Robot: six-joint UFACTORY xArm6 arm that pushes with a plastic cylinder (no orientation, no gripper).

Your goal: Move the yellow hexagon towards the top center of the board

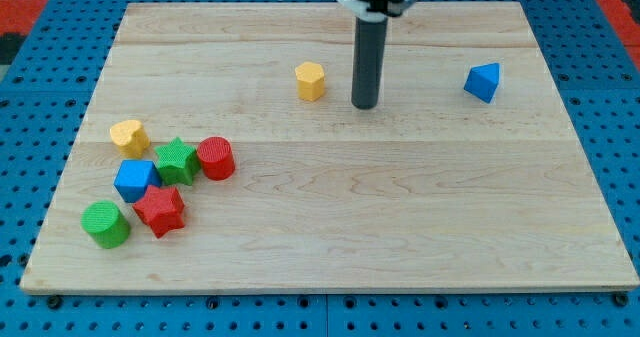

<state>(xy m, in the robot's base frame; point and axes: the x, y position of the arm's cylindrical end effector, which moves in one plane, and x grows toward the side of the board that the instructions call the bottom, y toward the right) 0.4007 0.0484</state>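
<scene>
I see the yellow hexagon (311, 81) sitting flat on the wooden board (330, 227), a small chunky block with its six-sided face turned up and its side facets catching a slightly darker orange-yellow tone. Relative to the board, it lies in the upper part, just to the view's left of the centre line and a little below the top edge. It stands alone, touching no other block.
</scene>
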